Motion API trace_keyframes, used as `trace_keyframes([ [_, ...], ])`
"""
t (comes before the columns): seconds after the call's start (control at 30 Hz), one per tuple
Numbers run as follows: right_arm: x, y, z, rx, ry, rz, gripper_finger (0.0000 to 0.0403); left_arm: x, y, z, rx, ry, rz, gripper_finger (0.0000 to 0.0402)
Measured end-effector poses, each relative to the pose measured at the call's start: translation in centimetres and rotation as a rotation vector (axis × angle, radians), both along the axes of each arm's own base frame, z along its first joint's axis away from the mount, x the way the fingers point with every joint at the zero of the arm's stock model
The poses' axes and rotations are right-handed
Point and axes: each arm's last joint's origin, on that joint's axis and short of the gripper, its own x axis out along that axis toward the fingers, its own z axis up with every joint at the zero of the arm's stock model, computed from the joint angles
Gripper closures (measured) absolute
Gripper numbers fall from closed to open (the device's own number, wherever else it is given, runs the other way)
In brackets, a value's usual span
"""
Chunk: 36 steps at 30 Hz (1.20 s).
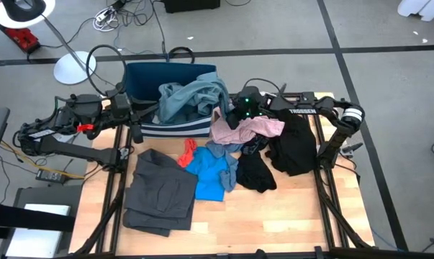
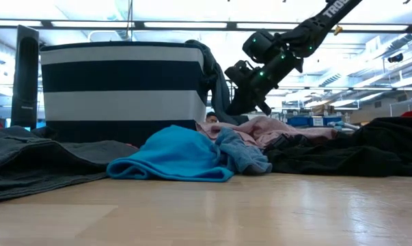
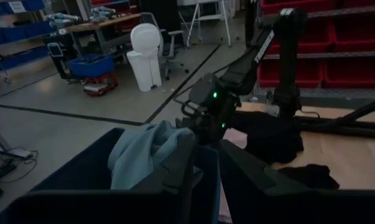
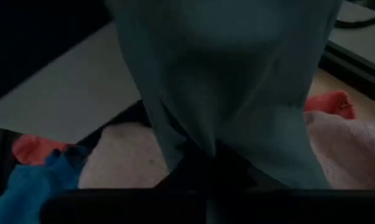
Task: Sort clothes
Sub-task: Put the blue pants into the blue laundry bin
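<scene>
Your right claw is pinched fully closed on the grey-blue garment, at the bin rim nearest the pile; that garment drapes over the bin's edge, part inside, part hanging out. Just beside the claw lies the pink garment, with black clothes beyond it. On the worktop sit the bright blue, red-orange and dark grey pieces. Your left claw waits at the bin's other side, slightly open, holding nothing.
</scene>
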Motion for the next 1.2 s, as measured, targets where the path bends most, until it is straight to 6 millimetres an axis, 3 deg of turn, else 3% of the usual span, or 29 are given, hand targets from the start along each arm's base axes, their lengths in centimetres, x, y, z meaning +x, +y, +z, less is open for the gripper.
trace_keyframes([
  [0.17,-0.5,1.0,3.4,-0.062,-0.064,0.020,0.0399,-0.1,0.0,-0.7,-0.033,0.060,0.006,0.0321],
  [0.5,-1.4,3.6,16.3,-0.342,-0.185,0.060,0.0401,0.7,-0.2,-2.6,-0.091,0.107,-0.053,0.0321],
  [0.63,-0.4,4.0,21.0,-0.451,-0.287,0.068,0.0401,1.1,-0.3,-3.1,-0.111,0.045,-0.090,0.0321],
  [0.8,2.4,3.7,25.4,-0.579,-0.418,0.083,0.0402,1.2,-0.3,-3.8,-0.113,-0.019,-0.100,0.0321],
  [0.97,6.7,2.8,27.2,-0.636,-0.544,0.136,0.0402,0.9,-0.3,-4.9,-0.139,-0.024,-0.111,0.0321],
  [1.2,13.4,1.7,25.0,-0.577,-0.621,0.244,0.0403,0.2,-0.4,-5.9,-0.159,-0.041,-0.108,0.0321],
])
